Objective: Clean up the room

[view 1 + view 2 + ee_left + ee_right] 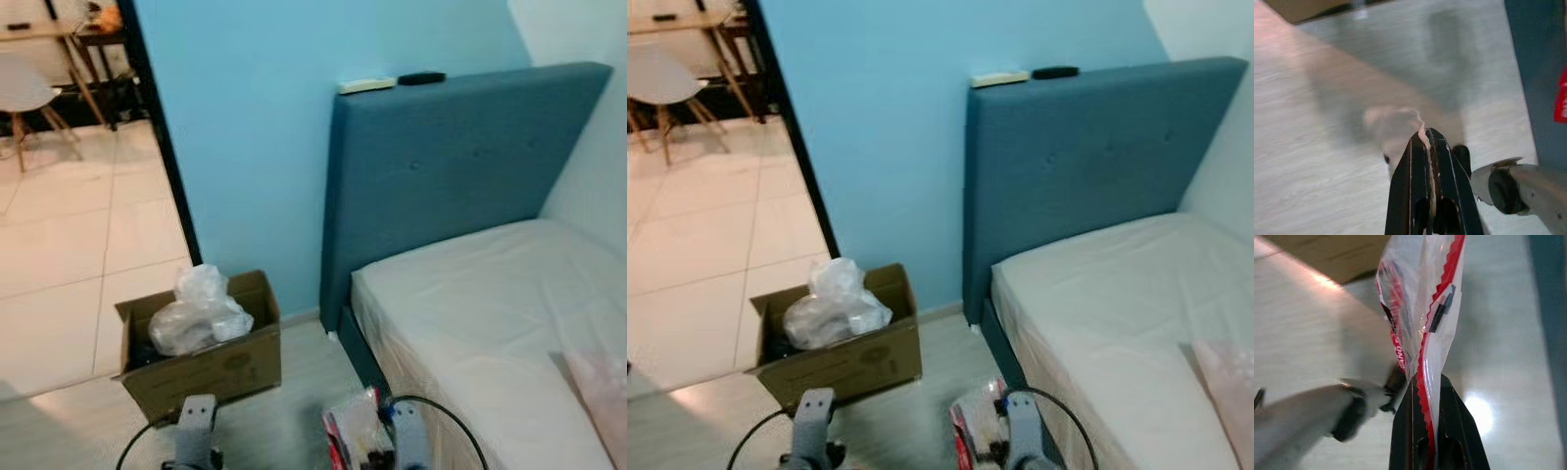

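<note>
My right gripper (1425,380) is shut on the edge of a clear plastic bag with red trim (1415,298), which hangs over the wooden floor; the same bag (355,431) shows beside my right arm, close to the bed's corner. My left gripper (1427,134) is shut on a thin, translucent pinkish scrap of plastic (1393,125), blurred, low over the floor. An open cardboard box (206,370) stands on the floor ahead and to the left, against the blue wall, with crumpled clear plastic bags (199,313) piled in it.
A bed with a white mattress (490,323) and blue headboard (460,166) is on the right; a white remote (365,85) and a black object (421,77) lie on top of the headboard. A doorway on the left leads to a tiled room with a white chair (22,93).
</note>
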`<state>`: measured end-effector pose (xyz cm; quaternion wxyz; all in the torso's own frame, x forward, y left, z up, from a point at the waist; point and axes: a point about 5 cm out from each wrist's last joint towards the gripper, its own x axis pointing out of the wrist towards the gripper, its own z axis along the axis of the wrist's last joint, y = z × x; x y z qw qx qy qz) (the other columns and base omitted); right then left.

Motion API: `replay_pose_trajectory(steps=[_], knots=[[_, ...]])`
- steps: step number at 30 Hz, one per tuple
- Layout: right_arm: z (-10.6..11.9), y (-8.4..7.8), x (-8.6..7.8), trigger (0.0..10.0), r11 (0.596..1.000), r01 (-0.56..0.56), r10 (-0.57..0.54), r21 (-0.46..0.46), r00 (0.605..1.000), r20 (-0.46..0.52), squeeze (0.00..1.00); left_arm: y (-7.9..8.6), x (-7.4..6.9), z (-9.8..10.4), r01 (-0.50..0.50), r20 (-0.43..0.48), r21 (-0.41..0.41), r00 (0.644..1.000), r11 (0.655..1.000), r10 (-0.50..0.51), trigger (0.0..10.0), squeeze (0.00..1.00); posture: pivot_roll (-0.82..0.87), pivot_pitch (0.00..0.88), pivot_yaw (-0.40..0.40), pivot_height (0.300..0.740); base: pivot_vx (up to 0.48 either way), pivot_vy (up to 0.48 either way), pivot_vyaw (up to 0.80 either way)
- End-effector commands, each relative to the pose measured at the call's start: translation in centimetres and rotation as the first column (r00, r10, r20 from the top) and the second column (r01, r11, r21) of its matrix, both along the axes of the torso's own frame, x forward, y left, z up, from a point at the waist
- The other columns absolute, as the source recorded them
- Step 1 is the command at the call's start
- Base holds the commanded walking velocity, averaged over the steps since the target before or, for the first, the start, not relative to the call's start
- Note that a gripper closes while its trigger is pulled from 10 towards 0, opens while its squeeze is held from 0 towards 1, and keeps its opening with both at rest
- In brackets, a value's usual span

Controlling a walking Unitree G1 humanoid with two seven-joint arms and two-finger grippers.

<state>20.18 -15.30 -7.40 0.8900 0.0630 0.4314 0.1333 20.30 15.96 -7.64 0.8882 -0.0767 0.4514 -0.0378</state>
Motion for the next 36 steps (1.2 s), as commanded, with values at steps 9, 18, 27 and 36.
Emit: replay_pose_trajectory(steps=[9,18,27,36], knots=[[-0.2,-0.1,-0.4,10.0,1.0,-0.002,0.002,-0.008,1.0,-0.016,0.0,0.2,-0.8,-0.4,0.004,-0.029,0.008,1.0,1.0,-0.004,10.0,0.0,0.03,0.0,-0.024,0.731,0.0,0.0,0.78],[-0.1,-0.6,-0.2,10.0,0.999,0.043,-0.043,-0.026,0.999,-0.007,0.0,0.0,-0.8,-0.4,0.003,-0.019,-0.005,1.0,1.0,-0.003,10.0,0.0,0.03,0.0,-0.031,0.731,0.053,0.0,0.26],[0.0,-0.6,-0.1,10.0,0.999,0.029,-0.029,-0.023,1.0,0.012,0.0,-0.3,0.2,0.1,-0.008,0.021,-0.034,1.0,0.999,0.009,10.0,0.0,0.03,0.0,-0.035,0.731,0.325,0.0,0.0],[0.0,-0.5,-0.1,10.0,1.0,0.002,-0.001,-0.028,1.0,0.019,0.0,-0.8,1.2,0.7,0.0,0.06,-0.053,0.998,0.999,0.003,10.0,0.0,0.03,0.0,-0.032,0.731,0.467,0.0,0.09]])
